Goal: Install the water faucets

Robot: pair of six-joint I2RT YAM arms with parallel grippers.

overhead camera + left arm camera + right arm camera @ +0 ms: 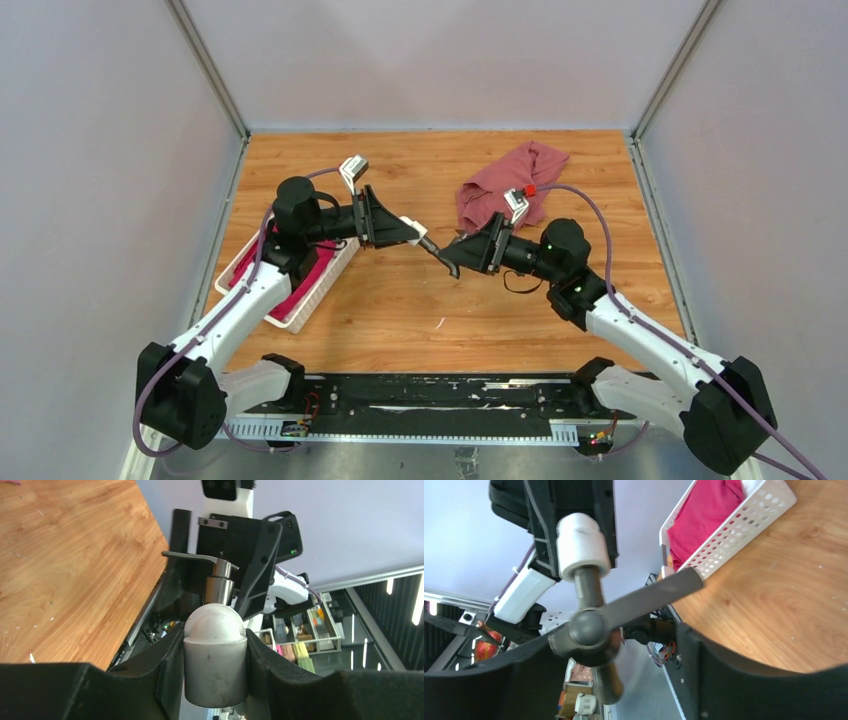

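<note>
Left pincer (pixel 410 231), raised above the wooden surface (pixel 400 310) near the basket (pixel 300 312), is clamped on the white fitting (pixel 215 650). The grey tap (pixel 589 625) meets the fitting's end, stem first. The right pincer (pixel 462 250) stands apart around the tap.

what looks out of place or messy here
Nothing is spilled or broken. The cloth lies crumpled at the far right of the table, and the basket sits askew by the left edge.
</note>
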